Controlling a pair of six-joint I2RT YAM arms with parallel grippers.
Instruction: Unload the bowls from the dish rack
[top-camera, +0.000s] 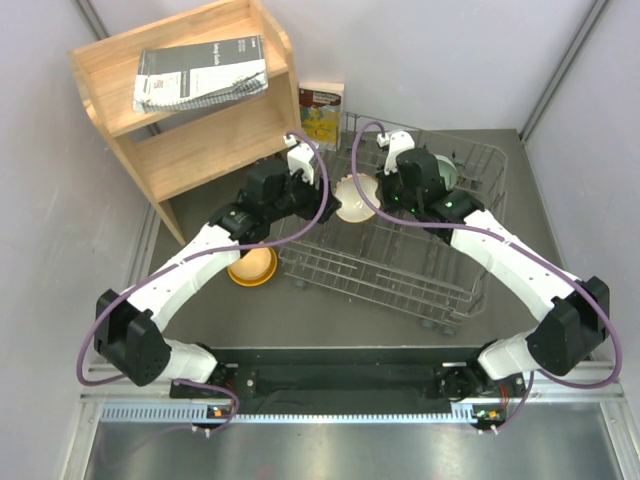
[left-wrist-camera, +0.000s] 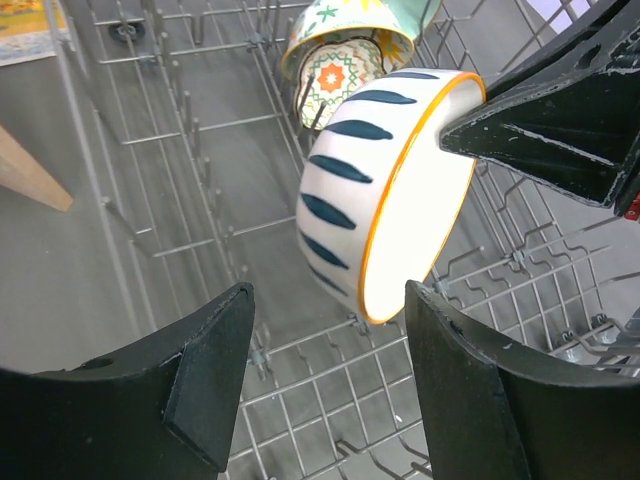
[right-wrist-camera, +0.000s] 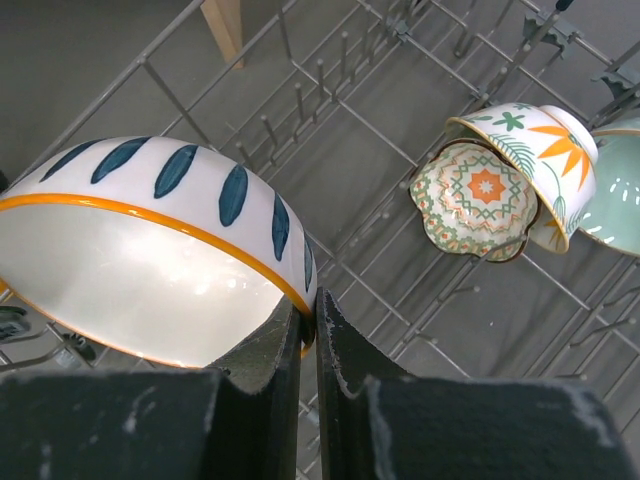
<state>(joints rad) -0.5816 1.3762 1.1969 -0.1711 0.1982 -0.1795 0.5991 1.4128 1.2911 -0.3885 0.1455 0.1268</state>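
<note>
The white bowl with dark stripes (top-camera: 352, 198) hangs over the left part of the grey wire dish rack (top-camera: 400, 272). My right gripper (right-wrist-camera: 316, 318) is shut on its orange rim and holds the striped bowl (right-wrist-camera: 150, 250) tilted above the rack floor (right-wrist-camera: 340, 110). My left gripper (left-wrist-camera: 330, 370) is open and empty, its jaws just short of the striped bowl (left-wrist-camera: 380, 190). The scalloped floral bowl (right-wrist-camera: 475, 200), a white flower-painted bowl (right-wrist-camera: 535, 150) and the teal-green bowl (right-wrist-camera: 620, 195) lean among the tines. The orange-yellow bowl (top-camera: 252, 265) sits on the table left of the rack. The tan-peach bowl is nested in it.
A wooden shelf (top-camera: 200, 110) with a spiral booklet (top-camera: 200, 70) stands at the back left, close to the left arm. A small book (top-camera: 320, 110) lies behind the rack. The right gripper's finger (left-wrist-camera: 560, 120) shows in the left wrist view. Upright tines surround the bowls.
</note>
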